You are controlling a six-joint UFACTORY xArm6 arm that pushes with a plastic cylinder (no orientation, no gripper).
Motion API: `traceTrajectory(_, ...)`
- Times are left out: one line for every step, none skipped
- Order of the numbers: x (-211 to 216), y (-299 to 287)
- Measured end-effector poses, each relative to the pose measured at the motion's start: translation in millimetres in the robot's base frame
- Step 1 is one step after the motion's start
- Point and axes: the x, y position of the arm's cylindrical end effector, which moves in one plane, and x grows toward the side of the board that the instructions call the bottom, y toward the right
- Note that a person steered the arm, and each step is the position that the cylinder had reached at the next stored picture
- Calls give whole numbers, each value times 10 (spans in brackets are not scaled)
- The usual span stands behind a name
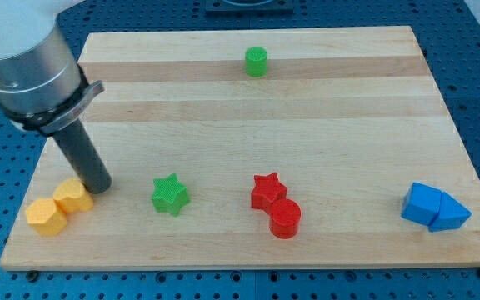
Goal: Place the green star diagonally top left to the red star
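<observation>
No legible text, labels, brands, numbers or signs appear on any surface in the camera view.

On the board (248, 108), one star (170, 194) lies near, left of another star (267, 190), which touches a cylinder (285, 218). The tip (98, 187) rests beside two blocks (57, 208) far left.

The scene is evenly and brightly lit from above. Short, soft shadows are cast beneath the blocks. Slight softness is observed throughout.
</observation>
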Motion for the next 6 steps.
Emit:
traceTrajectory(91, -49)
traceTrajectory(100, -58)
traceTrajectory(100, -9)
traceTrajectory(71, 86)
traceTrajectory(60, 305)
traceTrajectory(162, 581)
